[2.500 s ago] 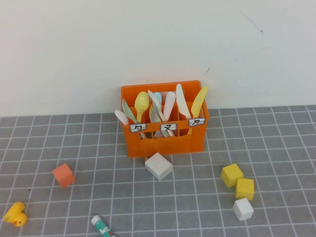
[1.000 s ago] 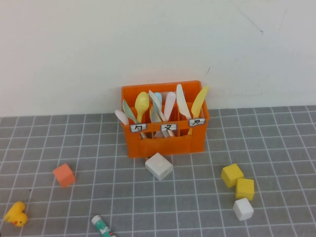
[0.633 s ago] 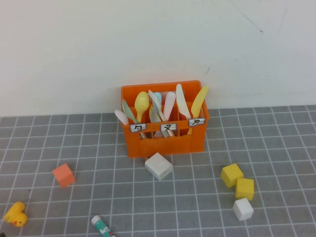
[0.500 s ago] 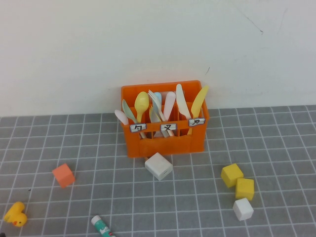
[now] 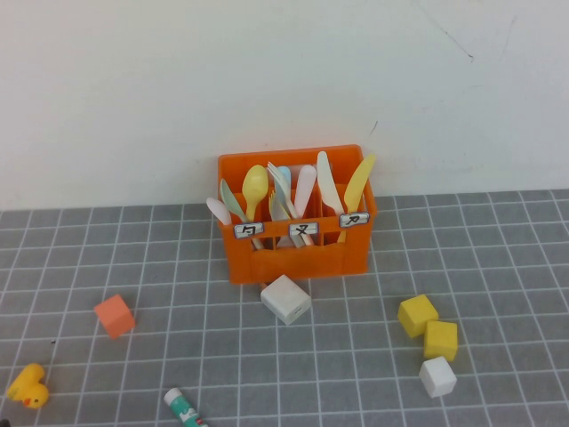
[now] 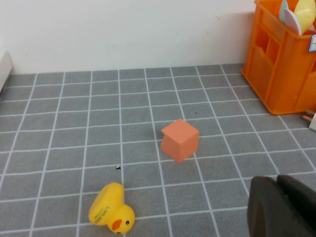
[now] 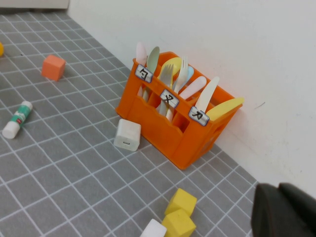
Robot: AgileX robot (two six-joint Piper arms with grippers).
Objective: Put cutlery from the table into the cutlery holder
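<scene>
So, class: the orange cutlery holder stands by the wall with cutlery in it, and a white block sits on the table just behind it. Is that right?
Not quite. The white block sits in front of the cutlery holder, on the side away from the wall, as the high view shows. The holder does stand by the wall with cutlery in it.

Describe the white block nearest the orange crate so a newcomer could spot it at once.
Start at the orange cutlery holder standing against the wall. Directly before its front face, almost touching it, sits the white block on the grey table. It is larger and flatter than the white cube, which sits with two yellow cubes off to the right.
</scene>
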